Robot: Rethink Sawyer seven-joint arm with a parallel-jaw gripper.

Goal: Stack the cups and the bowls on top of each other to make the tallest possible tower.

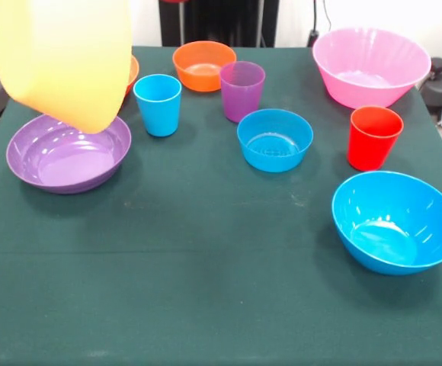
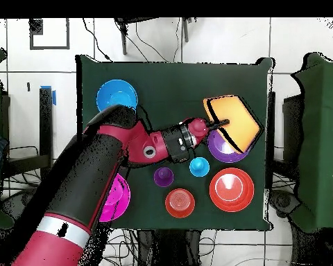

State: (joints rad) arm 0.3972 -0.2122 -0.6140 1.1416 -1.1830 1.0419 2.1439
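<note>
One large glossy orange plastic bowl (image 1: 62, 57) hangs tilted above the shallow purple plastic bowl (image 1: 67, 156) at my table's edge, its mouth turned sideways and away from the front camera. I judge it light, stiff and slippery, so the thin rim is where to hold it. My gripper (image 2: 218, 125) meets that rim, though I cannot tell how its claw is set.

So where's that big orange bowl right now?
The big orange bowl is up off the table at the front view's top left, tilted, above the purple bowl, with the light blue cup nearby.
</note>
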